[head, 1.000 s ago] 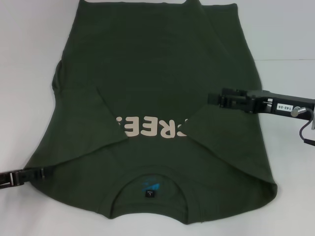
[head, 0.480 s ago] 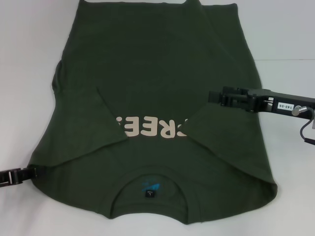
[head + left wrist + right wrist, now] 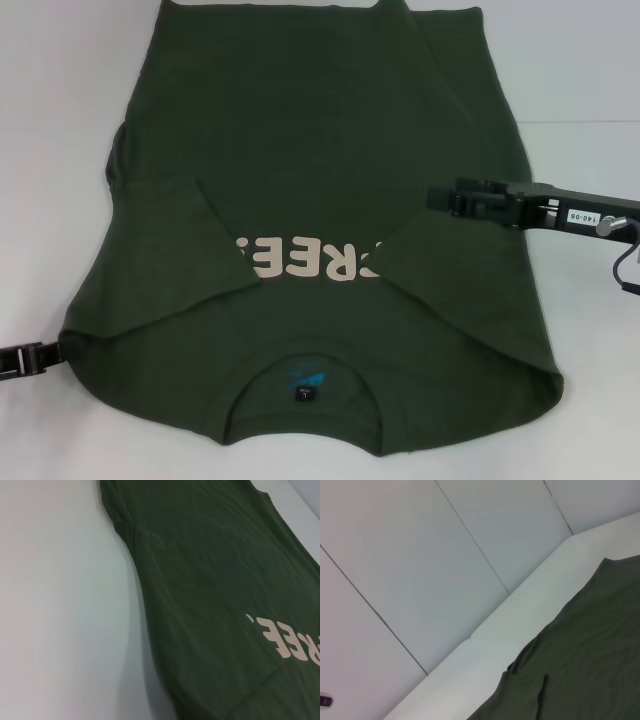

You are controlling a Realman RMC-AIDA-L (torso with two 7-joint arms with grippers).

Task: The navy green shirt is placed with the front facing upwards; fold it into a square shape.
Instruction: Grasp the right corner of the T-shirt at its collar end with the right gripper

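1. Nearest the robot lies the collar of the navy green shirt (image 3: 310,240), with a small black neck label (image 3: 305,394) carrying a blue mark, facing up on the white table (image 3: 60,120).
2. At the shirt's near left corner the left gripper (image 3: 55,352) sits low at the fabric edge, just touching it or just beside it (whether its fingers are apart or closed cannot be told).
3. Farther in, both sleeves are folded inward over the chest, each covering an end of the cream lettering (image 3: 315,260).
4. Over the shirt's right side the right gripper (image 3: 440,197) reaches in from the right, above the folded sleeve; its fingers are wide apart with no cloth between them.
5. Beyond that the plain body of the shirt spreads flat to the hem (image 3: 300,8) at the table's far edge.
6. The right wrist view shows a shirt edge (image 3: 580,660) on the white surface, with pale wall panels (image 3: 420,555) behind.
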